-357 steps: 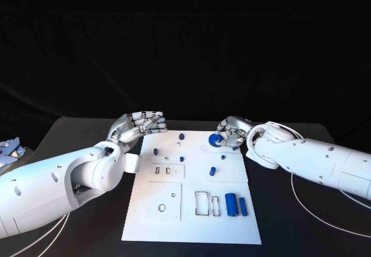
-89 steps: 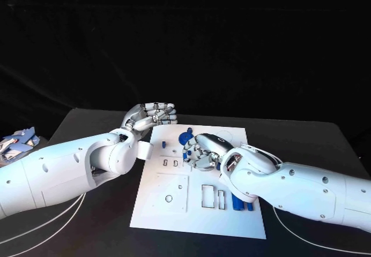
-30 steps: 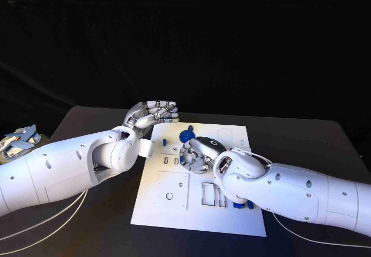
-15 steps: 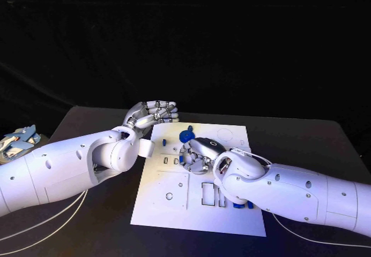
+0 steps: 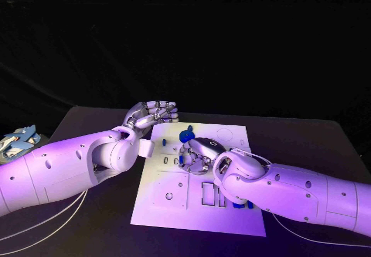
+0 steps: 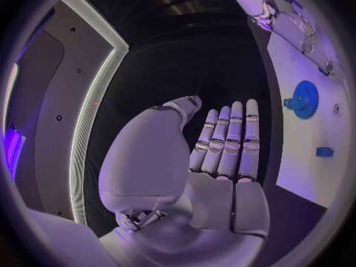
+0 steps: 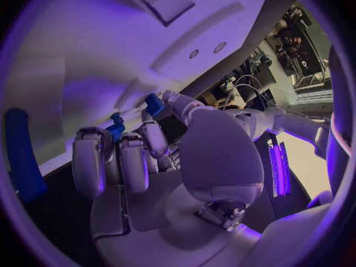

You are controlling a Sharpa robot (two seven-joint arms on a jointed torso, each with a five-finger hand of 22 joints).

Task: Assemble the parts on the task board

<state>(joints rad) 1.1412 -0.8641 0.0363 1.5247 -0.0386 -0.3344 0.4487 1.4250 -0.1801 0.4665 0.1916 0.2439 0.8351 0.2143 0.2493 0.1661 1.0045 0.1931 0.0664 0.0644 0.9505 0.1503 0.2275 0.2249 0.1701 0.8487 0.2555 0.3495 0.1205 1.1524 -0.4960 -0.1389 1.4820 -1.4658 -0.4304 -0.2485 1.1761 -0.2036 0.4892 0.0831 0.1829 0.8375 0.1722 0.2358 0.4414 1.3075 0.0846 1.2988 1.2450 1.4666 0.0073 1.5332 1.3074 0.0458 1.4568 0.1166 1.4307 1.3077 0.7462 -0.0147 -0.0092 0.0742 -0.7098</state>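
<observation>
The right hand (image 5: 198,155) covers the middle of the task board (image 5: 166,209), so whatever its curled fingers close on cannot be told. The right arm (image 5: 294,190) hides most of the blue parts (image 5: 246,204) near the board's right edge. At the tabletop's left edge, a pale object (image 5: 17,140) is cut off.

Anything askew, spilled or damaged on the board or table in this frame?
Nothing stands out. The task board lies flat on the black table, the blue gear sits near its far edge, and the right hand works over the board's middle. The left hand hovers beside the far corner, holding nothing.

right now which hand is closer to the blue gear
Right. The right hand hovers over the board just below the blue gear; the left hand hovers off the board's far left corner.
</observation>
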